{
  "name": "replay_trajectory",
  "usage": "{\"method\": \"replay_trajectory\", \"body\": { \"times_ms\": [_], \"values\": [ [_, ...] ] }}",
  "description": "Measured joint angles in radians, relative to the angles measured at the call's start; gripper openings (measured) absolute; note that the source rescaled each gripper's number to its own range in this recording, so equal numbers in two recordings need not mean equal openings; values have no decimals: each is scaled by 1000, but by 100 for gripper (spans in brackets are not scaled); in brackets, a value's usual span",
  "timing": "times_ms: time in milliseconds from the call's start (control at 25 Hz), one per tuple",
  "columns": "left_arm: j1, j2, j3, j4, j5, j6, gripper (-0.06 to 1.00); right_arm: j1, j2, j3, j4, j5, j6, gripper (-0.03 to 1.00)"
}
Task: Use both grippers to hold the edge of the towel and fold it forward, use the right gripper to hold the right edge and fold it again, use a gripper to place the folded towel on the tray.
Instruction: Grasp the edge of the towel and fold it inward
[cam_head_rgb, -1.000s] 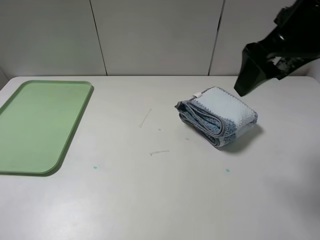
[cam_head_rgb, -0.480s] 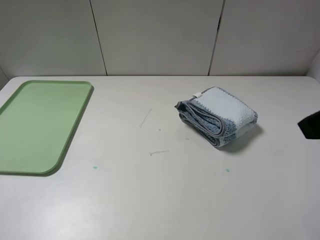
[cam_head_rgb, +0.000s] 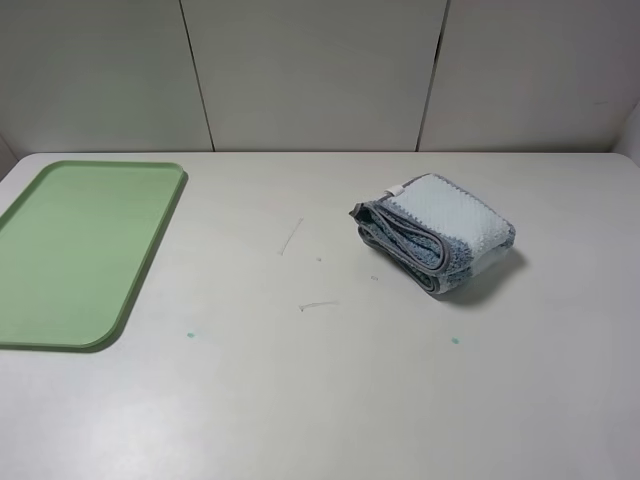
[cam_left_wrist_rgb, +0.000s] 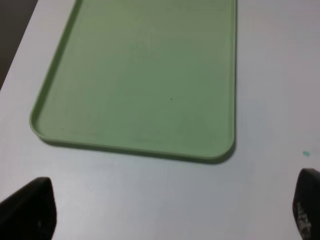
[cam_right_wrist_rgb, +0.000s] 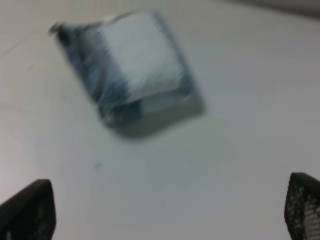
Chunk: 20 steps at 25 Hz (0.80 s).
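The towel (cam_head_rgb: 435, 232) lies folded into a thick striped bundle on the white table, right of centre, with its grey hem (cam_head_rgb: 405, 243) facing front-left. The right wrist view shows it blurred (cam_right_wrist_rgb: 130, 70), well ahead of my right gripper (cam_right_wrist_rgb: 167, 212), which is open and empty, its fingertips (cam_right_wrist_rgb: 30, 207) at the frame corners. The pale-green tray (cam_head_rgb: 140, 270) lies flat at the far left with nothing on it. My left gripper (cam_left_wrist_rgb: 167, 210) is open and empty, just short of the tray's near rim (cam_left_wrist_rgb: 150, 152). Neither gripper shows in the exterior view.
Grey wall panels (cam_head_rgb: 310, 70) stand behind the table. Faint scratches (cam_head_rgb: 318, 305) and small teal specks (cam_head_rgb: 190, 334) mark the tabletop between tray and towel. The left wrist view shows the table's edge with dark floor beyond (cam_left_wrist_rgb: 15, 30).
The right arm, above and to the right of the towel a second ago, has drawn back out of the exterior view past the right edge. Towel and tray have not moved.
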Motion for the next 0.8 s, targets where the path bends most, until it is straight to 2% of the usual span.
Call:
{"method": "replay_trajectory", "body": {
  "times_ms": [200, 400, 800],
  "values": [
    [0, 0, 0, 0, 0, 0, 94, -65, -186, 125, -29, -116, 0, 100],
    [0, 0, 0, 0, 0, 0, 94, -69, -199, 193, -21, -101, 0, 100],
    [0, 0, 0, 0, 0, 0, 94, -70, -200, 194, 4, -102, 0, 100]
  ]
}}
